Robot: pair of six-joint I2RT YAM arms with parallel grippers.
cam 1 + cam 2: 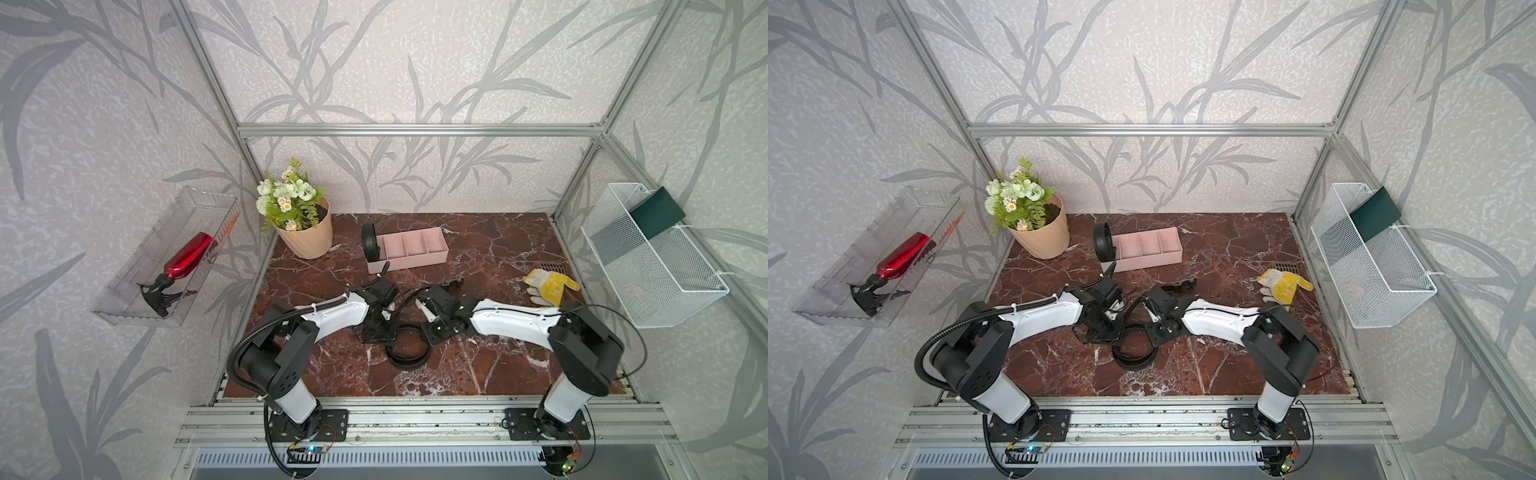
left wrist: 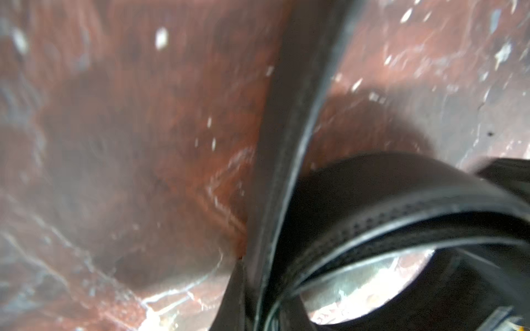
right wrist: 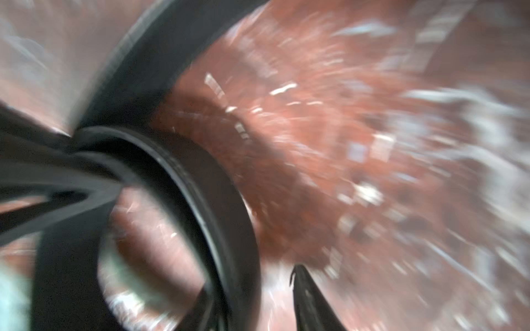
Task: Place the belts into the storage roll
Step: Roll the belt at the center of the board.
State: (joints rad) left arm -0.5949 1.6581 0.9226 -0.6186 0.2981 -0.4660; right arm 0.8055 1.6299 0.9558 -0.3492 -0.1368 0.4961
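My two arms reach in, left gripper [image 1: 384,318] and right gripper [image 1: 426,311] nearly meeting above a loosely looped black belt [image 1: 409,358] on the marble tabletop [image 1: 498,353], nearer than the pink storage roll [image 1: 415,262]. I cannot tell whether either gripper pinches it. A second coiled belt [image 1: 369,245] stands upright at the roll's flowerpot [image 1: 309,243] end.

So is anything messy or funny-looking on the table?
Yes. One coiled belt stands on edge in the pink tray's end compartment, poking above the rim. A second belt sprawls in loose loops on the table. A work glove lies nearby.
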